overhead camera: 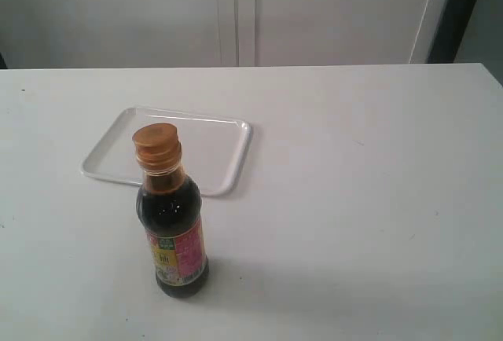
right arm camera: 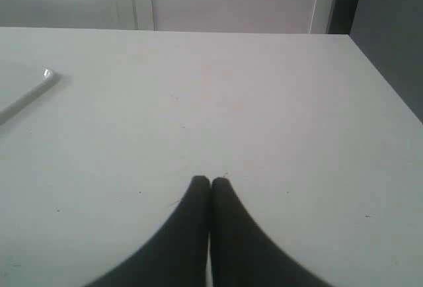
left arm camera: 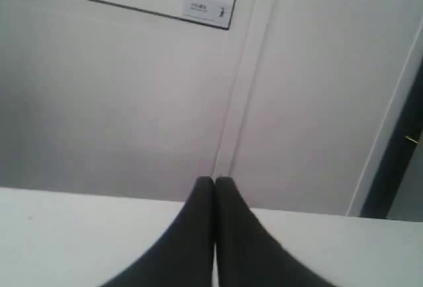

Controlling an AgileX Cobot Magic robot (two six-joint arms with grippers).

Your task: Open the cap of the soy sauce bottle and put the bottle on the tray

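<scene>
The soy sauce bottle [overhead camera: 173, 231] stands upright on the white table near the front, dark liquid inside and a red, yellow and green label low on it. Its orange-brown cap [overhead camera: 156, 148] sits closed on the neck. Just behind it lies the white tray [overhead camera: 220, 156], with nothing on it; one rounded corner of the tray [right arm camera: 30, 95] shows in the right wrist view. Neither gripper appears in the exterior view. My left gripper [left arm camera: 214, 181] is shut, empty, aimed at the back wall. My right gripper [right arm camera: 210, 182] is shut, empty, above bare tabletop.
The white table [overhead camera: 361, 199] stretches wide to the right of the bottle. Pale cabinet doors [overhead camera: 236, 11] stand behind its far edge. A dark gap [overhead camera: 456, 11] runs down at the back right, past the table's right edge.
</scene>
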